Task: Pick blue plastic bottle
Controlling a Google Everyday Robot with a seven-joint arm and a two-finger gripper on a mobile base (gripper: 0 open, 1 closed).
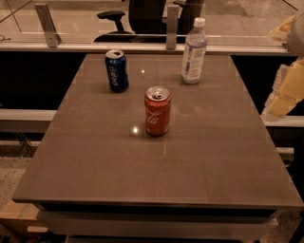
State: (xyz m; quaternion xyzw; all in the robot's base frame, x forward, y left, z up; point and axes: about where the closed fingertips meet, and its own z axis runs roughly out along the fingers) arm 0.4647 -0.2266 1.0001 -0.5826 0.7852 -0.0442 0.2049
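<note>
The blue plastic bottle (pixel 194 51) stands upright at the far right of the brown table (pixel 156 166). It is clear, with a white cap and a pale label. My gripper (pixel 284 92) shows as cream-coloured parts at the right edge of the view. It hangs beside the table's right side, to the right of the bottle and nearer the camera, and touches nothing.
A dark blue Pepsi can (pixel 116 70) stands at the far left of the table. A red Coca-Cola can (pixel 157 110) stands near the middle. A glass partition with metal posts (pixel 172 24) runs behind the table, and an office chair (pixel 137 14) stands beyond it.
</note>
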